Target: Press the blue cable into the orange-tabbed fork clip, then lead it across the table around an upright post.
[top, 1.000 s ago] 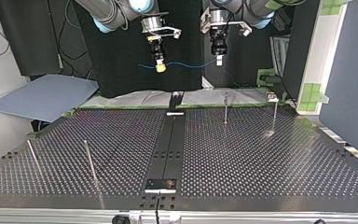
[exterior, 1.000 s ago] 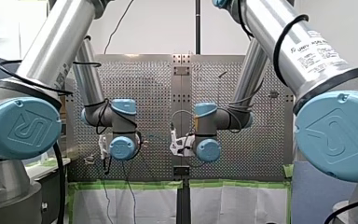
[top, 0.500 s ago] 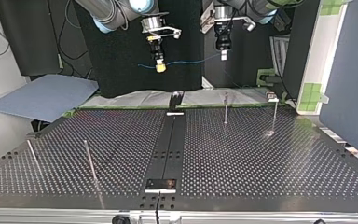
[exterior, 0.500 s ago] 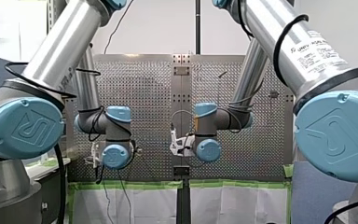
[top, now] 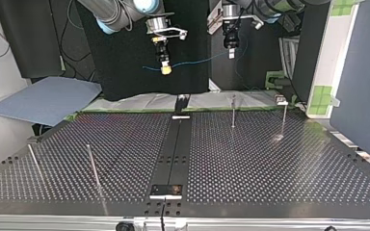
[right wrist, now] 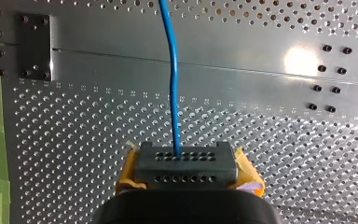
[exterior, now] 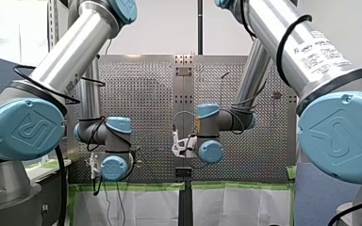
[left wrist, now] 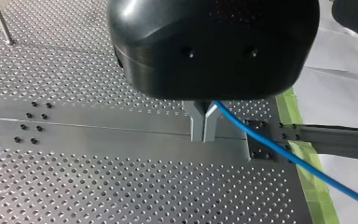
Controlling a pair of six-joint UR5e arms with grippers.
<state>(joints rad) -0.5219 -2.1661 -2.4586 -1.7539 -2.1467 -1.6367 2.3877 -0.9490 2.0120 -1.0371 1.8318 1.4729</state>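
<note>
Blue cable (right wrist: pixel 173 70) strung in the air above the perforated table (top: pixel 250 159), my left gripper (left wrist: pixel 204 135) pinched tight on it (metal fingers together), my right gripper (right wrist: pixel 186 162) clamping it too.

Perforated metal table (left wrist: pixel 74 186), smooth ctr strip (left wrist: pixel 98 133) passing under fingers (left wrist: pixel 196 126) of left gripper (left wrist: pixel 204 140). Black screw plate (left wrist: pixel 260 140) on strip just beside the fingers, at table edge; green tape (left wrist: pixel 307 177) just past it. Screw pairs (left wrist: pixel 30 121) farther along strip. Upright post (left wrist: pixel 2 23) well off to the side.
</note>
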